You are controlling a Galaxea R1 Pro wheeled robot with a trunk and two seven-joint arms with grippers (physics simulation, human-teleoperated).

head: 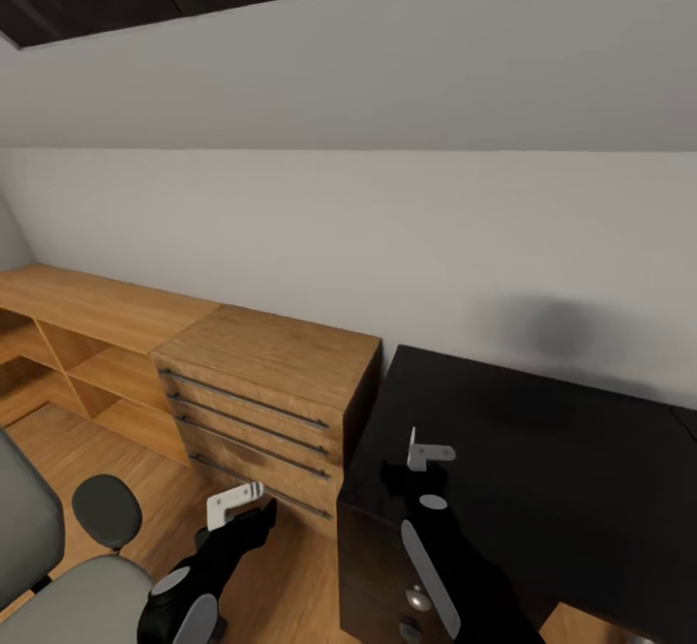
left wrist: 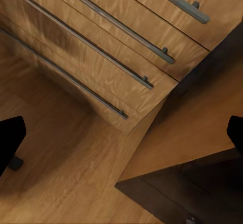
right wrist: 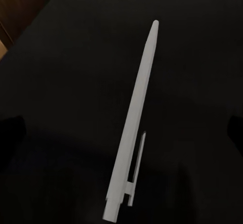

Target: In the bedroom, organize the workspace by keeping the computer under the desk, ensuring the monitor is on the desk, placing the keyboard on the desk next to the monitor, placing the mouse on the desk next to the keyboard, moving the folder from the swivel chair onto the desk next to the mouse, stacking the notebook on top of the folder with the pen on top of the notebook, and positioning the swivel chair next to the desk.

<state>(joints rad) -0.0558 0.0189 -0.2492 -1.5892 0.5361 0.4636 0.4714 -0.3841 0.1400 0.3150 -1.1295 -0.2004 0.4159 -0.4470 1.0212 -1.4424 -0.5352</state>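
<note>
Swivel chair [head: 58, 567] cut off by frame edge.

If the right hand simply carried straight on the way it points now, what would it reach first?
Most likely the pen, which lies centred ahead of the right hand in its wrist view, flat on the black desk. The desk top lies right beneath it. How far off the pen is remains unclear.

Desk [head: 542, 450] stands against the wall [head: 387, 228], at right. Drawer unit [head: 266, 402] sits just beside the desk, on its left, 4 drawers facing out. Open shelving [head: 77, 353] continues left of it. Swivel chair [head: 58, 567] stands on the floor [head: 184, 499], nearest, lower left. Pen [right wrist: 134, 128] lies over the desk top.
</note>
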